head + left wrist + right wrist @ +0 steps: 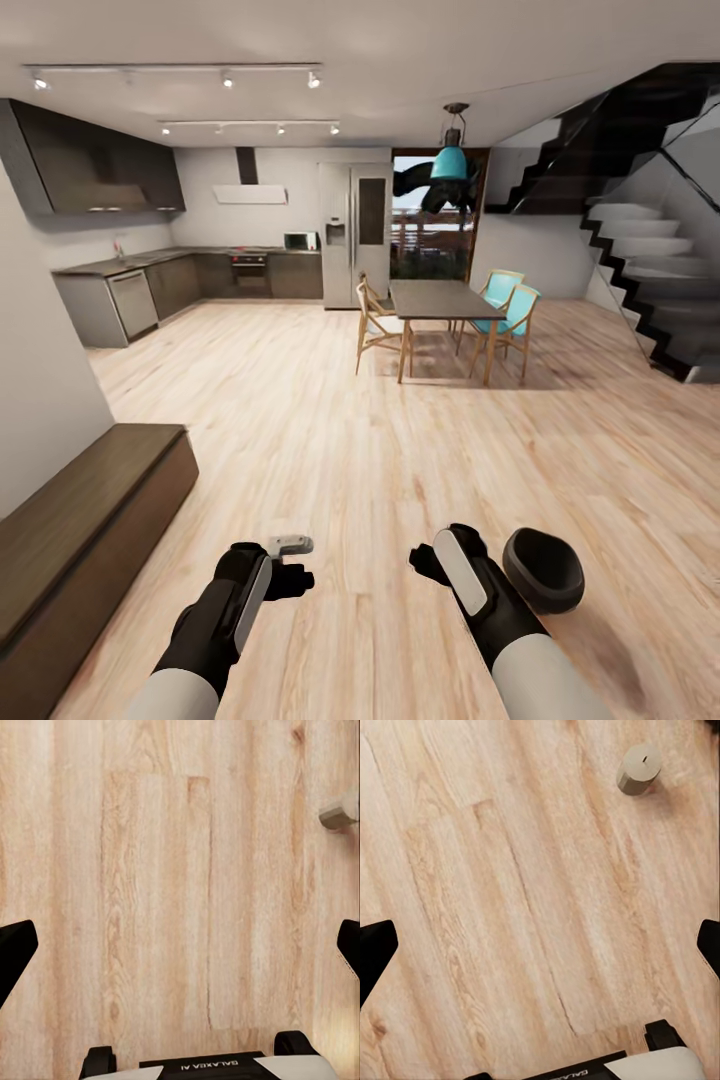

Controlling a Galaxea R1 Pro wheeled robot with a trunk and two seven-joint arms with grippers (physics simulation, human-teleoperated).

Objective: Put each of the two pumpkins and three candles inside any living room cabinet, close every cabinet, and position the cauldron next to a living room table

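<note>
A beige-grey candle (pixel 290 545) sits on the wood floor just ahead of my left gripper (pixel 293 578), which is open and empty. In the left wrist view part of a candle (pixel 339 815) shows beyond the spread fingers of the left gripper (pixel 180 952). The right gripper (pixel 426 562) is open too, with the black cauldron (pixel 543 568) on the floor close to its right. The right wrist view has an upright candle (pixel 638 769) well beyond the right gripper (pixel 540 949). The dark-brown cabinet (pixel 80 520) runs along the left wall. The pumpkins are out of view.
A dark-topped dining table (pixel 440 298) with wooden and teal chairs (pixel 510 310) stands ahead in the middle distance. The kitchen units (pixel 130 295) and a fridge (pixel 355 235) line the back. Stairs (pixel 650 290) rise on the right. Open wood floor lies between.
</note>
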